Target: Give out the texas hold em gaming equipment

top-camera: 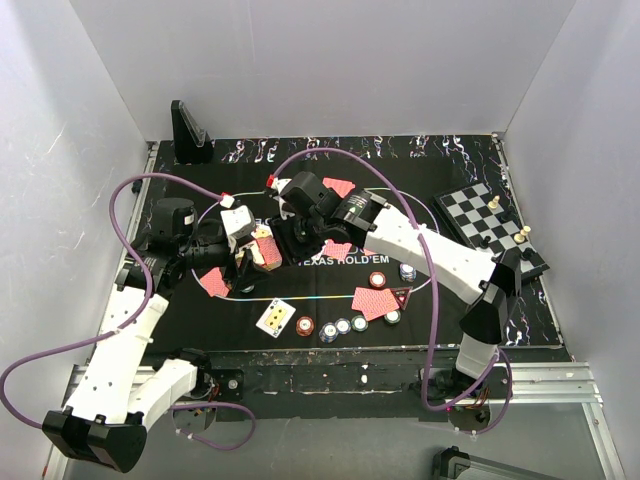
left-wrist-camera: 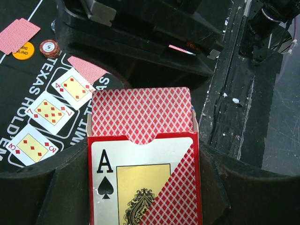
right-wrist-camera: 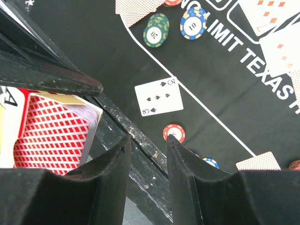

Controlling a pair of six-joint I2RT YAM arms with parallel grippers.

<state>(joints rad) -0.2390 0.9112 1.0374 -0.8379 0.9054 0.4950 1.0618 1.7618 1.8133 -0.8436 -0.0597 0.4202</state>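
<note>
Playing cards (left-wrist-camera: 140,115) with red diamond-patterned backs stick up out of a red box (left-wrist-camera: 147,201) printed with the ace of spades. The left pincer (top-camera: 258,250) is clamped on it over the left of the mat (right-wrist-camera: 225,108). We count three face-up diamond cards (left-wrist-camera: 49,112) on the mat below the box. Toward the near edge lie one face-up spade card (right-wrist-camera: 158,97), a green chip (right-wrist-camera: 156,30), a blue chip (right-wrist-camera: 193,23) and a red chip (right-wrist-camera: 174,132). The right pincer (right-wrist-camera: 147,154) is close beside the box, gripping nothing.

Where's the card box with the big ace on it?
In the top view, the card box is gripped in the left hand, left of centre above the black mat, with the right hand beside it.
</note>
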